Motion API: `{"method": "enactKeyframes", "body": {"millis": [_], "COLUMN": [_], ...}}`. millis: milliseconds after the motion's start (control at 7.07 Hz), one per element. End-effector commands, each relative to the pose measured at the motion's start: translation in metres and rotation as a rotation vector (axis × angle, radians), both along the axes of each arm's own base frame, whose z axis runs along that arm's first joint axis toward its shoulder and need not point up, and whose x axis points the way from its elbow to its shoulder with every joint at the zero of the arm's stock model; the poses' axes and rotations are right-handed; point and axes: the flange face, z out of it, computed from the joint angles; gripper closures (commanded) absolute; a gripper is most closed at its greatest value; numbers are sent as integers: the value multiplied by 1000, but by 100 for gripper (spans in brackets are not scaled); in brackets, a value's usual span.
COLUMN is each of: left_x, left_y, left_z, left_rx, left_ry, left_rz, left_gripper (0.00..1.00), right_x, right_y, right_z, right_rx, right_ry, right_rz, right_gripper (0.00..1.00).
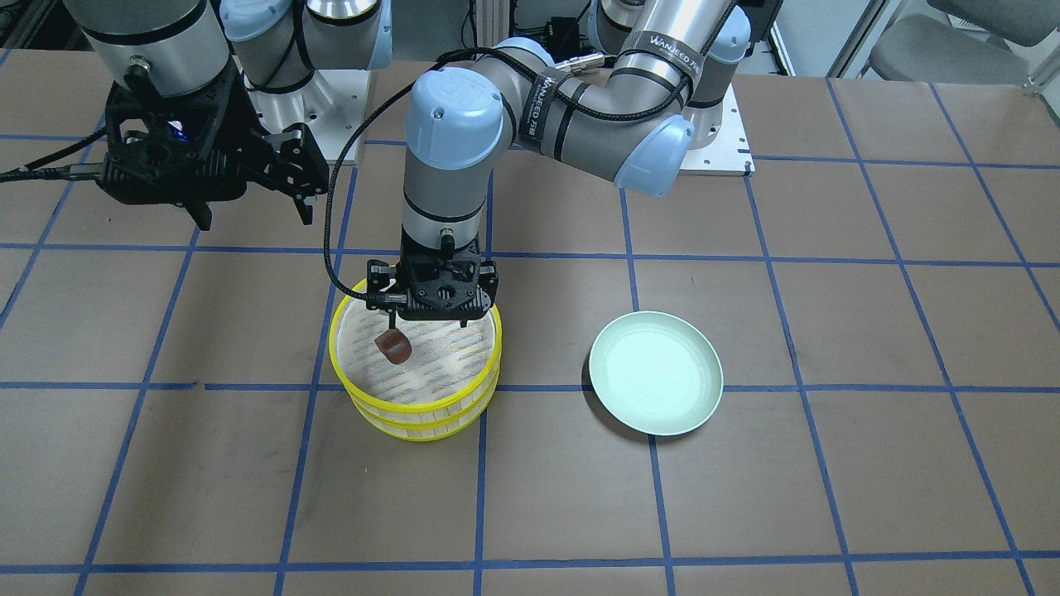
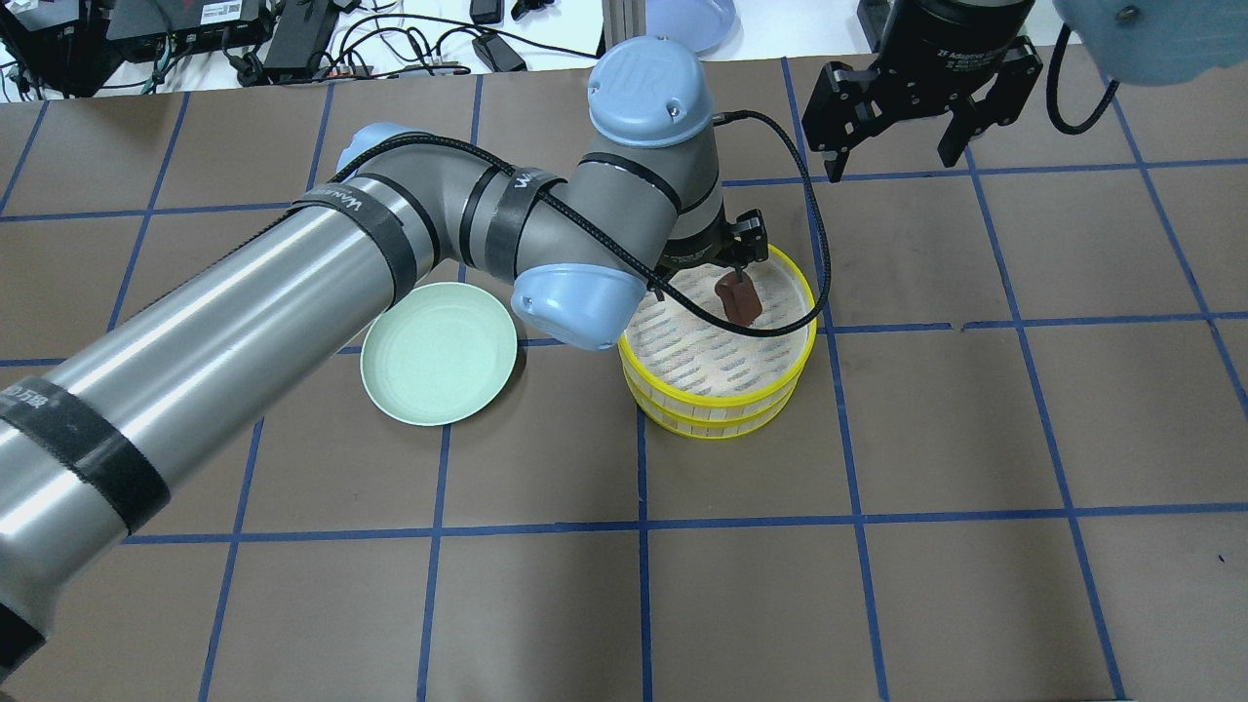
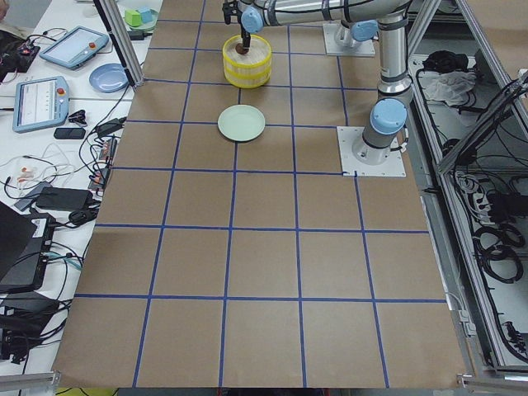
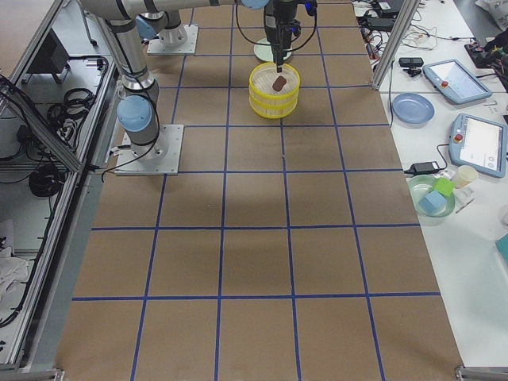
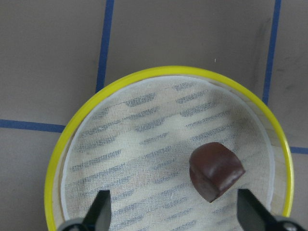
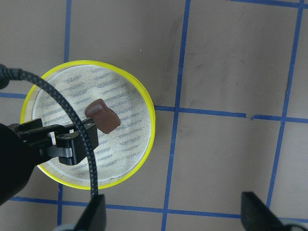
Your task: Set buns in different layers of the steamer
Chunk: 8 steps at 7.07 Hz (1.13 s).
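1. Steamer layers stand stacked in the front-facing view, the top layer (image 1: 334, 348) on the lower layer (image 1: 414, 427), on the table (image 1: 828, 497). The brown bun (image 1: 393, 346) lies on the top layer's striped floor, left of its middle. The left gripper (image 1: 439, 316) hangs over it, pointing down. The right gripper (image 1: 255, 219) is off to one side above the table, its fingers spread. A green plate (image 1: 656, 372) sits well apart from the stack.
2. Overhead view: the brown bun (image 2: 739, 300) is inside the top layer (image 2: 721, 398), just beyond the left wrist. The right gripper (image 2: 892, 168) is splayed wide and holds nothing.
3. Exterior left view: the stack is small and far, with the plate nearer the camera. I cannot tell the claws' state here.
4. Exterior right view: the bun shows as a dark lump in the top layer, below the arm.
5. Left wrist view: the left gripper (image 5: 175, 211) is spread wide and grips nothing, and the bun (image 5: 215, 171) lies free on the floor near one fingertip (image 5: 250, 207).
6. Right wrist view: the right gripper's tips stand far apart over bare table, beside the stack.
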Motion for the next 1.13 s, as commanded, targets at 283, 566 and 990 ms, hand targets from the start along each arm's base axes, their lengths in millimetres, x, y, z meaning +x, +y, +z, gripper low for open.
{"method": "enactKeyframes", "body": {"millis": [283, 566, 990], "left_x": [88, 175, 268], "left_y": [-13, -27, -29], "left_z": [34, 63, 115], "left_rx": [-84, 5, 8], "left_ry": [-232, -258, -211], "left_rz": [-172, -204, -188], "left_gripper": [0, 0, 0], "right_x": [0, 0, 0], "right_y": [0, 1, 1], "right_z": [-2, -2, -2], "right_rx": [4, 6, 9], "right_ry": [4, 5, 5], "right_rz": [1, 1, 1], "right_gripper": [0, 0, 0]}}
